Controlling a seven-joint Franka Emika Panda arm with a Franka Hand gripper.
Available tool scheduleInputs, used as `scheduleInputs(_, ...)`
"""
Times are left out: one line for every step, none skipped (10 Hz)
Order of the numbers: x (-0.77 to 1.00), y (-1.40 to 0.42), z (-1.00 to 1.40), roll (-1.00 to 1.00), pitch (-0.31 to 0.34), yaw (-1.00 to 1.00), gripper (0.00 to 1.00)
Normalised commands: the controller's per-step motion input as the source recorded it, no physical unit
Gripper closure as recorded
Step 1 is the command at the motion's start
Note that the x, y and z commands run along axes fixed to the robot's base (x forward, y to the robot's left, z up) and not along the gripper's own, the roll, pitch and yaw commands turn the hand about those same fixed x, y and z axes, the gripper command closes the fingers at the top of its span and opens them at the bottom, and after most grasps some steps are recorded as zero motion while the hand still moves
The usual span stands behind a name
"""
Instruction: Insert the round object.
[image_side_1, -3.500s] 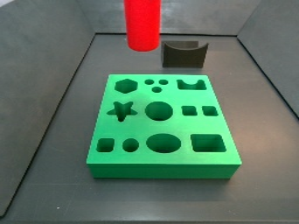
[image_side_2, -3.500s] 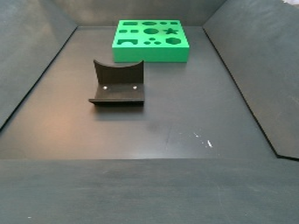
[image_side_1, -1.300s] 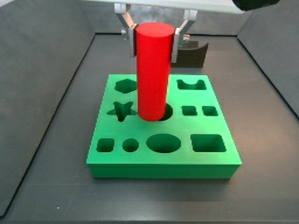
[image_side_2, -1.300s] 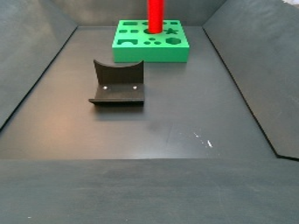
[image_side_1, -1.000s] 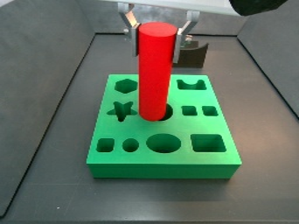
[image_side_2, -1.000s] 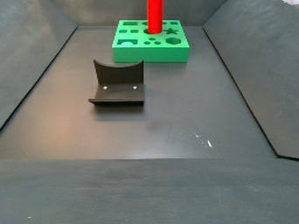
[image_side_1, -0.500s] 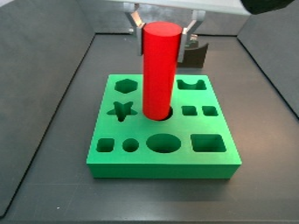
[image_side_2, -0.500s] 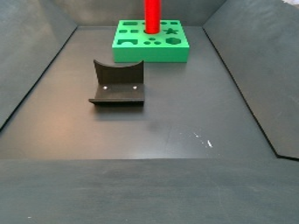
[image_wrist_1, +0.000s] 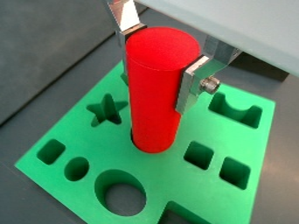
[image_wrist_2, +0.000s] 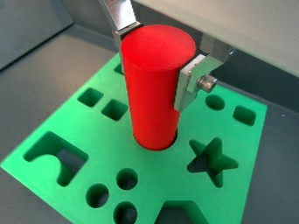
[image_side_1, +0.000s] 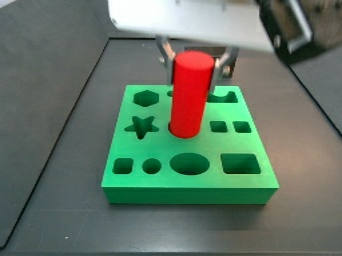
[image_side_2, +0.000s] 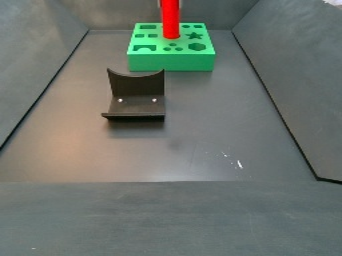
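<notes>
The round object (image_side_1: 189, 92), a bright red cylinder, stands upright with its lower end in the middle round hole of the green board (image_side_1: 201, 186). My gripper (image_side_1: 193, 55) is over the board, shut on the cylinder near its top. In both wrist views the silver fingers (image_wrist_1: 197, 83) (image_wrist_2: 193, 80) press on either side of the cylinder (image_wrist_1: 156, 87) (image_wrist_2: 156, 83). The hole itself is hidden by the cylinder. In a side view the cylinder (image_side_2: 171, 18) rises from the board (image_side_2: 174, 50) at the far end of the floor.
The board (image_wrist_1: 163, 171) (image_wrist_2: 100, 144) has several other cut-outs: a star (image_side_1: 139, 126), a large round hole (image_side_1: 187, 163), squares and an arch (image_wrist_1: 239, 109). The dark fixture (image_side_2: 134, 95) stands on the floor, apart from the board.
The gripper has come down with the cylinder, which now sits lower in the round hole. The wrist body has come into the side view from above.
</notes>
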Motion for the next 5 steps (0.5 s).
scheduleInputs(0.08,-0.01,-0.37,0.06,0.000,0.00,1.00)
scheduleInputs(0.00,0.00,-0.17,0.01,0.000,0.00,1.00)
scheduleInputs(0.00,0.00,-0.06,0.00,-0.059,0.00,1.00)
scheduleInputs(0.00,0.01,0.00,-0.01,0.000,0.00,1.00)
scheduleInputs(0.00,0.00,0.00,0.00,0.000,0.00,1.00)
